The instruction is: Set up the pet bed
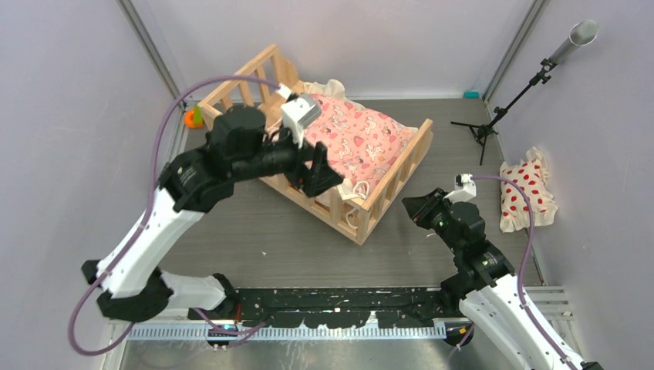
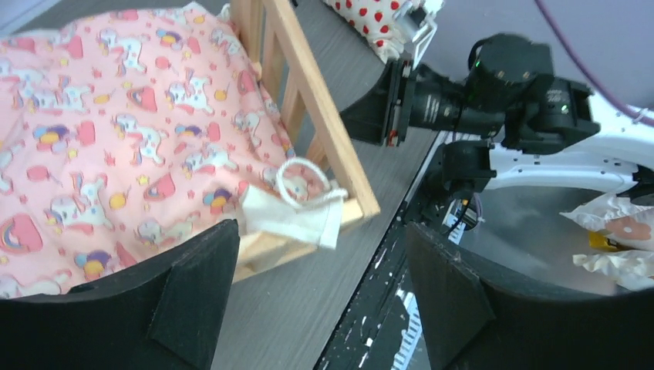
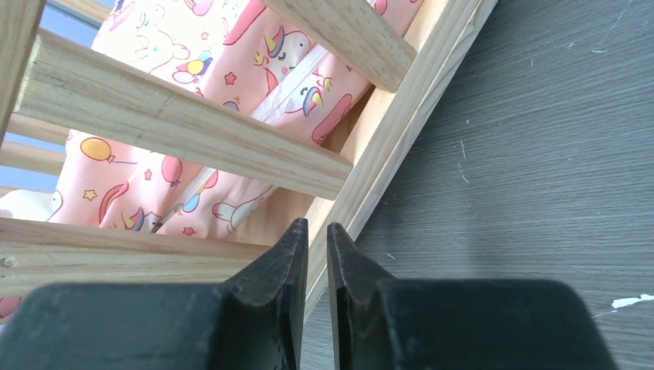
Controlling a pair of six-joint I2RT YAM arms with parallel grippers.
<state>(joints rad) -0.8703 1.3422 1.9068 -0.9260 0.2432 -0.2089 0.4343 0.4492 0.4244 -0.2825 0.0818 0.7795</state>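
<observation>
Quick status, L to R. Far left there's a small orange toy (image 1: pixel 190 118) by the bed's back corner, not part of this afaik.

Our left gripper (image 1: pixel 315 176) hangs over the near long rail of the pet bed (image 1: pixel 395 171), fingers spread wide w/ nothing between them. Right under it in the wrist view, a cream tie (image 2: pixel 297 216) from the pink cushion (image 1: pixel 351 135) lies draped over the rail near the corner, loop and all. Our guess: the tie has to go round the rail so the cushion doesn't slide, which would explain that arm sitting there w/ jaws wide.

The bed itself stands upright on the grey table (image 1: pixel 254 231), mid-table towards the back and turned at an angle. The cushion lies inside it and covers the base.

Our right gripper (image 1: pixel 411 204) sits low, just off the bed's foot end, nose towards the slats. Its fingers are nearly pressed together, w/ a thin slit and nothing pinched (wrist cam shows only wood and cushion beyond the tips). Prob parked close to steady the frame or reach a tie thru the slats, we can't tell which.

Far right, well apart from the bed, the white pillow w/ red dots (image 1: pixel 524 193) lies by the wall. Imo that's the piece left to go in.
</observation>
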